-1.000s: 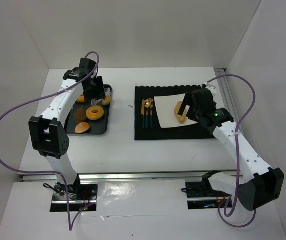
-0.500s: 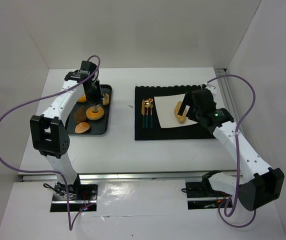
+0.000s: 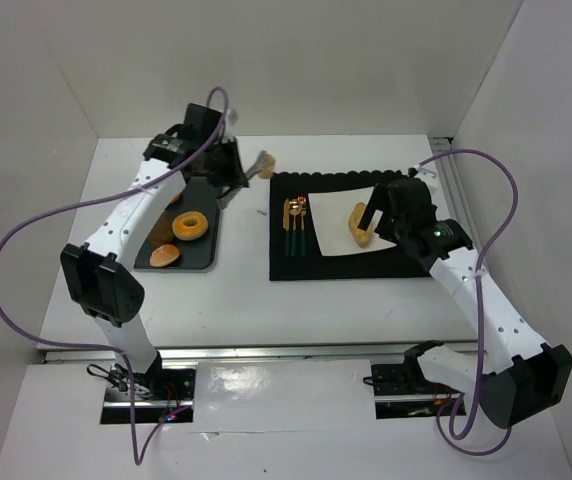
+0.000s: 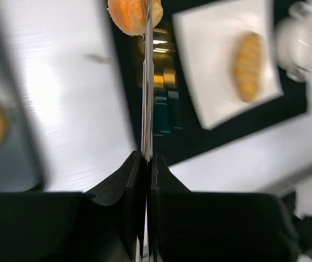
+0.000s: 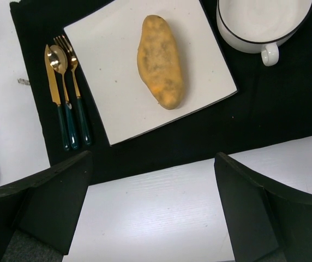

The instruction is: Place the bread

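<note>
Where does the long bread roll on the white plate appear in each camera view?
Top external: the long bread roll lies right of centre, on the black mat area.
Left wrist: long bread roll at upper right, blurred.
Right wrist: long bread roll at upper centre, sharp.
Shared landmark: the white square plate under it.

Black placemat (image 5: pixel 287 98) on white desk (image 5: pixel 172 218). Gold knife (image 5: pixel 51 73), spoon (image 5: pixel 59 61) and fork (image 5: pixel 83 124), green-handled, lie side by side at its 9 o'clock; black-rimmed white cup (image 5: pixel 259 19) at 3 o'clock.
</note>
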You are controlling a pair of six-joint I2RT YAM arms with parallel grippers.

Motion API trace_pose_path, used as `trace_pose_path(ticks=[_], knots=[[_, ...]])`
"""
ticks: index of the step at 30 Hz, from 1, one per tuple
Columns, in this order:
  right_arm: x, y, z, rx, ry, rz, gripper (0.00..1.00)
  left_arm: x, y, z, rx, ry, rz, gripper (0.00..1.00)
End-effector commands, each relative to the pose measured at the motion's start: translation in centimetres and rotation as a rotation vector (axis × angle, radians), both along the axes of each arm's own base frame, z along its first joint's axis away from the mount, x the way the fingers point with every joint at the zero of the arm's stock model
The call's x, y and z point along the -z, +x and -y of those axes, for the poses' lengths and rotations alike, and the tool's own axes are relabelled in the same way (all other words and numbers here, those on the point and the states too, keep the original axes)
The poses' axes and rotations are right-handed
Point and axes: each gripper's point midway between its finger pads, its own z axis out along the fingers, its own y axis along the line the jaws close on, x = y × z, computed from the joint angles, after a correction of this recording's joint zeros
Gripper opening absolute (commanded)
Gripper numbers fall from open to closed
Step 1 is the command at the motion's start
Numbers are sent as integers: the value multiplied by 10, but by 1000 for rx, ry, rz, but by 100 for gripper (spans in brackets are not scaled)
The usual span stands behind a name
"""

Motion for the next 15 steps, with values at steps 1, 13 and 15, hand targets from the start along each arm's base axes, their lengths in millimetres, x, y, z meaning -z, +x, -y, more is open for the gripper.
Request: trace_pose_path(ticks=[1, 13, 15], knots=[[-14, 1, 7, 40, 7, 61, 99, -18, -4, 84, 174, -165, 39, 0], [-19, -9, 15, 56, 1, 63, 99, 35, -1, 206, 337, -253, -58, 0], [-17, -10, 16, 56, -3, 53, 99, 35, -3, 209, 332, -251, -60, 0]])
